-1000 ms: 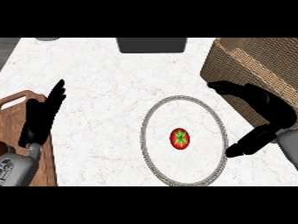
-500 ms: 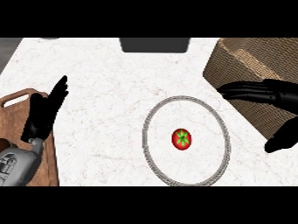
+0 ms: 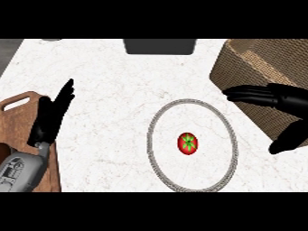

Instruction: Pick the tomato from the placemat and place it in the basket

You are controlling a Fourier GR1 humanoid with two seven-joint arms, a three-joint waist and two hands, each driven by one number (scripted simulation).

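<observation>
I see the tomato lying near the middle of the round placemat on the white counter, and no hand touches it. My right hand hangs at about two o'clock from the tomato, in front of the basket, with fingers stretched out and thumb spread, holding nothing. My left hand rests at nine o'clock, well apart from the tomato, over the edge of a wooden board, its fingers straight and pointing up.

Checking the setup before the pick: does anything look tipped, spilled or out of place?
Nothing stands out. The tomato sits inside the round placemat, the basket stands at the right, and both the left hand and right hand are open, holding nothing.
</observation>
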